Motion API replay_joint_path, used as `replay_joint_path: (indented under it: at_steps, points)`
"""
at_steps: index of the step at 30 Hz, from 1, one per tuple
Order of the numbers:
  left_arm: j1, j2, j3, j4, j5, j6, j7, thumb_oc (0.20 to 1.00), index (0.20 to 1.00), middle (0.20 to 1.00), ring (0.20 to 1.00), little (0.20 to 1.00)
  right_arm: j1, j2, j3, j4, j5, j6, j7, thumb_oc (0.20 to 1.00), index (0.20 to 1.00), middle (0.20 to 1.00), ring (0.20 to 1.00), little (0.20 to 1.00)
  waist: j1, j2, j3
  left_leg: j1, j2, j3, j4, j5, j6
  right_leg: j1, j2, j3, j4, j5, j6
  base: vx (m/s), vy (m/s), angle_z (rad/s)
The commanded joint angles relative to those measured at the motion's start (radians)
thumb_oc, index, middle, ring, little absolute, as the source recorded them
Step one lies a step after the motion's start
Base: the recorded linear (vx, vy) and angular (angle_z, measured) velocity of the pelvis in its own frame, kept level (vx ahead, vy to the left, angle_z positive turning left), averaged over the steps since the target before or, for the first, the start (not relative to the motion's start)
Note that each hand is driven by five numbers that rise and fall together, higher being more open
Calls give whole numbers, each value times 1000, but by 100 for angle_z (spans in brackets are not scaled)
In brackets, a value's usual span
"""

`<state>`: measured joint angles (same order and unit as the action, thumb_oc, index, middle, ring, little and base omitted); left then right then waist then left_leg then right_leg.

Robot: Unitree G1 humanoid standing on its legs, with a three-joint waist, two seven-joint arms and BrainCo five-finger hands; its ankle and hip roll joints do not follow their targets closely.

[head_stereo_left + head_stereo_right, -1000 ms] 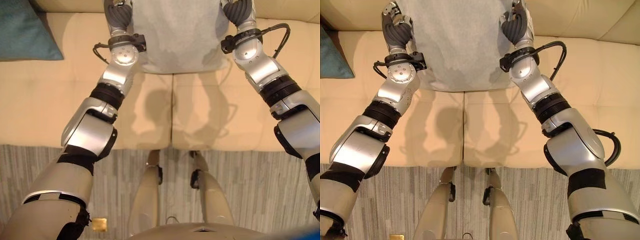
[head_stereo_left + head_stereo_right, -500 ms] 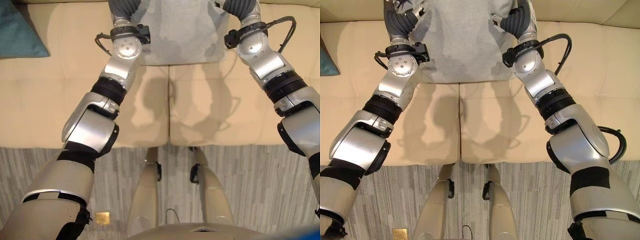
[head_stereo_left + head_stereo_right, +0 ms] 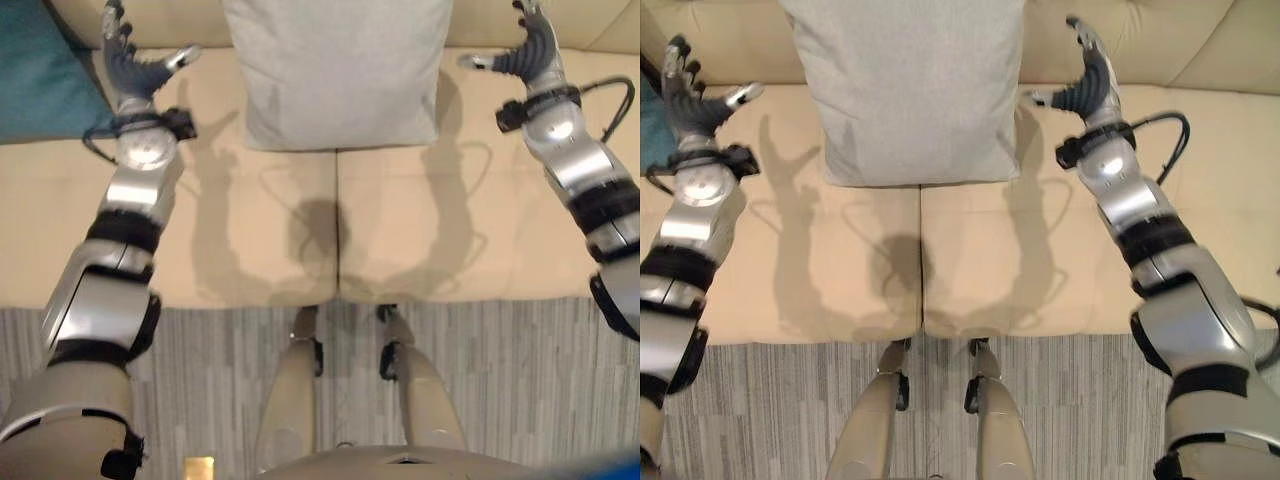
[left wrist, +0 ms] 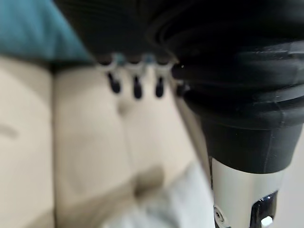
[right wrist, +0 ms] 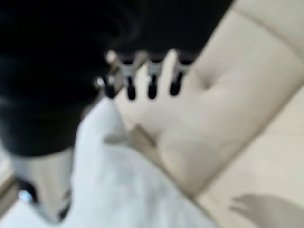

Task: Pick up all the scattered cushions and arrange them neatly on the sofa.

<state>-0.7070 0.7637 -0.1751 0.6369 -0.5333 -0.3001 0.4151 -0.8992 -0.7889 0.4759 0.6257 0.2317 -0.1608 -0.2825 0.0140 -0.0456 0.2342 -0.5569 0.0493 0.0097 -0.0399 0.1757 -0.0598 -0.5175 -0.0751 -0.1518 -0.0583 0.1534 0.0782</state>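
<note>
The cream sofa (image 3: 970,260) carries the grey cushion (image 3: 910,90) at top centre, leaning on its backrest. The left hand (image 3: 125,65) and right hand (image 3: 1085,80) flank it, fingers spread, holding nothing. Best withdraw both straight outward, without brushing it.

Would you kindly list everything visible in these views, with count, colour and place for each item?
Grey cushion: one, light grey, leaning against the backrest at the middle of the sofa, over the seam between two seat cushions.
Teal cushion: one, teal, on the sofa's left end, cut off by the view's edge.
Sofa: one, cream, spanning the view.
Carpet: one, grey striped, on the floor in front of the sofa.
Small yellowish object: one, on the carpet near the robot's left arm; what it is cannot be told.
Left hand: open, raised left of the grey cushion, apart from it.
Right hand: open, raised right of the grey cushion, apart from it.
</note>
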Motion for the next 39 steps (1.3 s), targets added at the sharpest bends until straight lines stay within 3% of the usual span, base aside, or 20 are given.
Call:
replay_joint_path:
  at_steps: [1,3,4,6,8,11,13,18,23,26,28,29,32,35,39]
  points:
    - [36,3,38,-20,-11,-54,-48,1000,1000,1000,1000,1000,53,-24,-31,23,-24,-32,49,1000,1000,1000,1000,1000,4,-24,-10,58,0,0,-46,17,-87,36,-57,-8,-29,29,94,6,-28,12]
    - [187,-50,93,-44,-37,-52,-95,1000,1000,1000,1000,1000,208,9,-86,-7,-34,-32,86,1000,1000,1000,1000,1000,2,-27,-16,118,-1,6,-47,5,-85,94,-54,-13,-29,18,92,45,-33,5]
    - [331,-92,100,-65,-21,-25,-164,1000,1000,1000,1000,1000,351,31,-114,-49,-61,-30,137,1000,1000,1000,1000,1000,0,-29,-22,173,0,11,-47,-5,-84,154,-51,-21,-29,4,90,45,-22,5]
    - [394,-89,120,-76,9,-20,-189,1000,1000,1000,1000,1000,408,33,-131,-61,-78,-25,155,1000,1000,1000,1000,1000,-4,-27,-29,197,0,10,-47,-10,-82,173,-48,-23,-29,-1,88,56,-11,10]
    - [592,-188,132,-78,57,16,-240,1000,1000,1000,1000,1000,605,112,-186,-54,-121,-24,190,1000,1000,1000,1000,1000,-13,-22,-44,280,9,19,-46,-30,-76,249,-46,-30,-29,-25,86,103,-8,5]
    - [669,-236,130,-16,94,50,-282,1000,1000,1000,1000,1000,677,166,-209,21,-154,-10,207,1000,1000,1000,1000,1000,-20,-17,-60,330,16,25,-45,-42,-72,295,-43,-32,-27,-41,85,79,-20,0]
    - [719,-286,95,149,225,100,-322,1000,1000,1000,1000,1000,752,219,-231,142,-211,13,219,1000,1000,1000,1000,1000,-38,-8,-90,403,25,39,-42,-59,-65,355,-32,-23,-6,-72,80,110,-24,-13]
    - [740,-409,83,440,319,164,-355,1000,1000,1000,1000,1000,840,329,-275,384,-240,43,221,1000,1000,1000,1000,1000,-69,7,-137,510,51,58,-38,-74,-65,442,-12,-6,43,-127,64,62,-71,-20]
    - [721,-442,72,530,376,187,-364,1000,1000,1000,1000,1000,870,379,-293,536,-258,66,211,1000,1000,1000,1000,1000,-83,8,-152,542,72,65,-39,-58,-89,504,15,-12,23,-145,46,-25,-117,-10]
    - [721,-455,68,558,393,197,-373,1000,1000,1000,1000,1000,872,391,-293,579,-268,81,212,1000,1000,1000,1000,1000,-85,5,-164,555,76,65,-13,-67,-87,527,25,-7,10,-147,39,-35,-89,11]
    - [713,-464,59,555,393,195,-374,1000,1000,1000,1000,1000,868,388,-289,600,-271,87,213,1000,1000,1000,1000,1000,-78,-2,-157,546,55,17,72,-102,-72,526,19,11,20,-144,32,-81,-40,-12]
    - [708,-469,52,549,393,193,-372,1000,1000,1000,1000,1000,862,386,-286,603,-273,92,214,1000,1000,1000,1000,1000,-70,-8,-145,546,17,-48,144,-132,-65,522,18,36,34,-141,26,-106,-1,-23]
    - [701,-481,40,561,393,202,-380,1000,1000,1000,1000,1000,868,388,-291,623,-276,103,221,1000,1000,1000,1000,1000,-79,-12,-154,566,-26,-75,166,-184,-43,504,22,75,46,-129,27,-85,26,-53]
    - [695,-504,34,561,365,206,-383,1000,1000,1000,1000,1000,858,395,-287,645,-294,121,224,1000,1000,1000,1000,1000,-75,-7,-158,591,-80,-174,211,-217,-27,465,28,132,70,-105,33,-85,111,-63]
    - [668,-510,17,571,369,207,-380,1000,1000,1000,1000,1000,831,403,-280,653,-289,129,219,1000,1000,1000,1000,1000,-87,-6,-139,600,-120,-183,164,-250,5,394,17,198,74,-43,76,-168,172,-93]
